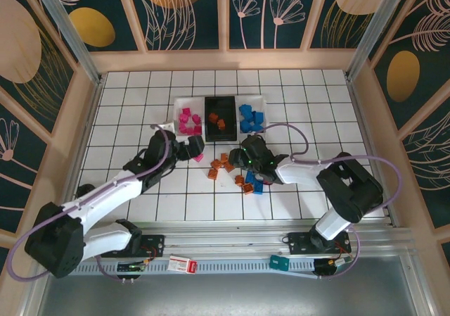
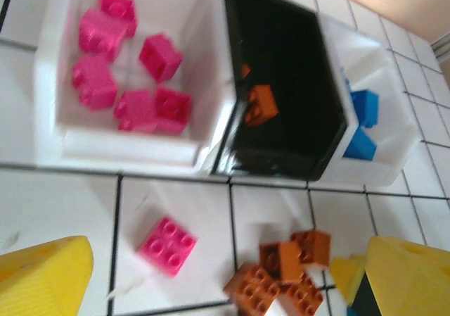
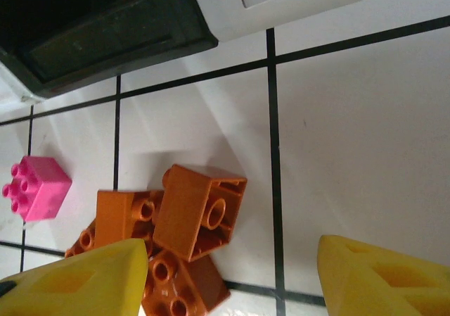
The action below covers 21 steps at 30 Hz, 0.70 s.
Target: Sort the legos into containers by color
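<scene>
Three containers stand in a row: a white tray with several pink legos, a black tray with orange bricks, and a white tray with blue bricks. My left gripper hangs open in front of the pink tray. A loose pink brick lies on the floor below it. My right gripper stands open over a pile of orange bricks, which lies by its left finger, not gripped.
More orange and blue bricks lie scattered under the right arm's wrist. The pink brick lies left of the orange pile. Wooden walls enclose the tiled floor on three sides.
</scene>
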Tool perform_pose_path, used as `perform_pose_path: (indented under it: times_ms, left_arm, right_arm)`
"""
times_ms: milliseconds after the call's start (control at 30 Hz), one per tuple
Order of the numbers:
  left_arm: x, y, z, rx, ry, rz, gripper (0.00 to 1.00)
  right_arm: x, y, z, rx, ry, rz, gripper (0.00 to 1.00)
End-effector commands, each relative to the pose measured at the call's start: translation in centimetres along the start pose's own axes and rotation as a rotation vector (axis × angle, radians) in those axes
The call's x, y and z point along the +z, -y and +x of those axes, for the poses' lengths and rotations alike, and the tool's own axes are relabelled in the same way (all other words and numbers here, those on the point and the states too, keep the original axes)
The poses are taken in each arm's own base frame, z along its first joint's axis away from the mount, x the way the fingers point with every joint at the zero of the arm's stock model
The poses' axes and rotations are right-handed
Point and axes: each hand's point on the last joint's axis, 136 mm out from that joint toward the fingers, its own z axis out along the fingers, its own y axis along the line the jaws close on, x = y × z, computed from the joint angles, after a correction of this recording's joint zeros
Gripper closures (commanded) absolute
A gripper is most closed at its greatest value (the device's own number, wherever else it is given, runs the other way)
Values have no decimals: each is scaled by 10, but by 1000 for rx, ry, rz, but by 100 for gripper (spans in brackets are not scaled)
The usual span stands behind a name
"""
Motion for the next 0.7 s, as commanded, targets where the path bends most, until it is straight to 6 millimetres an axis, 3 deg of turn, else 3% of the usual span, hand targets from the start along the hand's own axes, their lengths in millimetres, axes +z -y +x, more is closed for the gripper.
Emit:
perform_pose_path:
  times_ms: [0,167,400,500,667]
  left_arm:
    - [-16,-1,1,-55,44,42,2]
    - [-30,-12,12,-81,66,62,2]
    - [-26,-28,28,-77,32,18,2]
    - [-26,-30,30,-78,32,16,1]
    - [-25,-31,33,-69,21,11,1]
  right_arm:
    - [8,-14,-24,85,66,-36,36]
    - [20,-9,-23,111,45,-40,38]
    - [38,-7,-13,68,-16,-14,44]
    - [40,-4,-9,55,-35,1,55]
    - [25,1,-8,30,-13,-3,75]
